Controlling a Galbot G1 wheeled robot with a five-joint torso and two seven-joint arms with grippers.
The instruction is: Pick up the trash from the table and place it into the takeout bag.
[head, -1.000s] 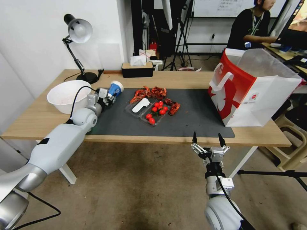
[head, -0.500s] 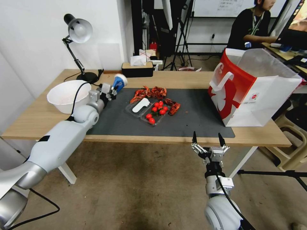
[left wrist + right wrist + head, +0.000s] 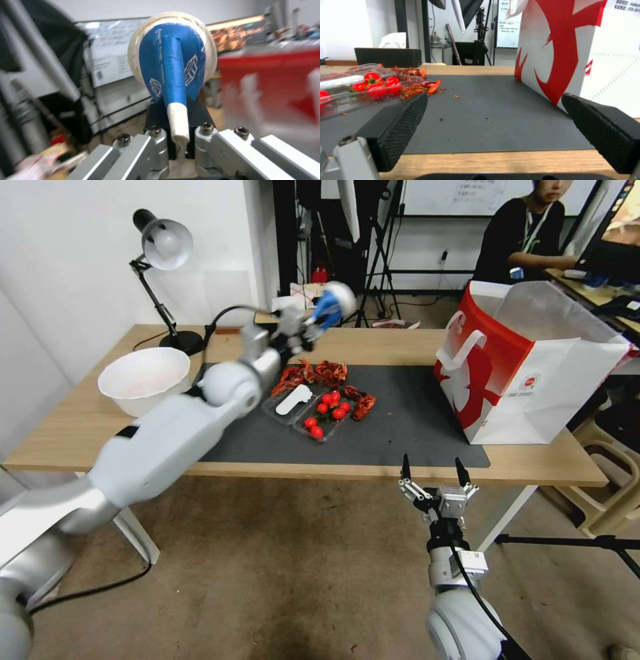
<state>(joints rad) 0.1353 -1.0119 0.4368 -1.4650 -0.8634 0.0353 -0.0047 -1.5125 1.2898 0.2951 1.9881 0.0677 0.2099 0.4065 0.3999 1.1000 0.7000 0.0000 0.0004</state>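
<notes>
We see even, bright indoor light with soft shadows. The head view bends at its edges. The left wrist view's background smears with motion blur.

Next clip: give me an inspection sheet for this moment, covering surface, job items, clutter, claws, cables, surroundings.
Surface: wooden table with dark grey mat.
Job's things: blue-and-white paper cup squashed in left claw, raised above the table's far side; takeout bag upright, open, at the table's right end.
Clutter: clear tray of tomatoes, crayfish shells, white basin, tissue box.
Claws: left claw shut on the cup; right claw open, at the table's front edge, just above table-top height.
Cables: black cable on left arm.
Surroundings: desk lamp.
</notes>
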